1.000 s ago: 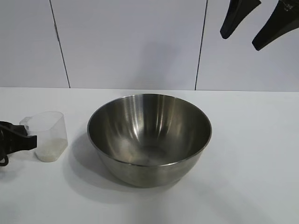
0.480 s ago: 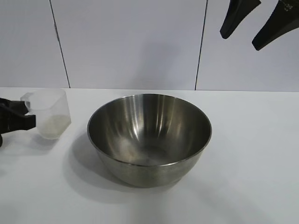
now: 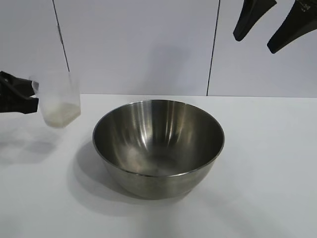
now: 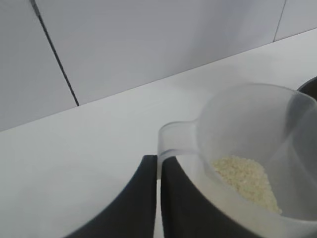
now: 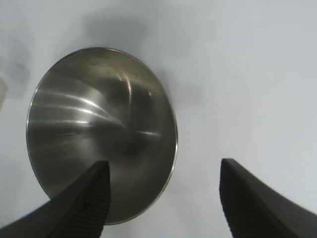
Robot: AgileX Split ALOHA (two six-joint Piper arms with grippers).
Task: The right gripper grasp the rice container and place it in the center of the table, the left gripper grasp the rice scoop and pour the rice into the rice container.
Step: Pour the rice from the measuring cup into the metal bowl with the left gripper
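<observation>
Exterior: level, frontal, near table (image 3: 267,148). Right wrist: high, looking down. Both share bowl (image 3: 158,146).

The white table (image 3: 267,163) carries a single thing: the steel rice container (image 3: 158,146), standing upright near its middle with its open mouth up. It sits below and to the left of the raised right end effector (image 3: 270,29), and to the right of the left end effector (image 3: 29,101).

Clear plastic scoop (image 3: 58,101) holding rice (image 4: 246,181), upright, pinched by the left jaws; steel bowl (image 3: 158,146) stands beside it, under the right jaws.
</observation>
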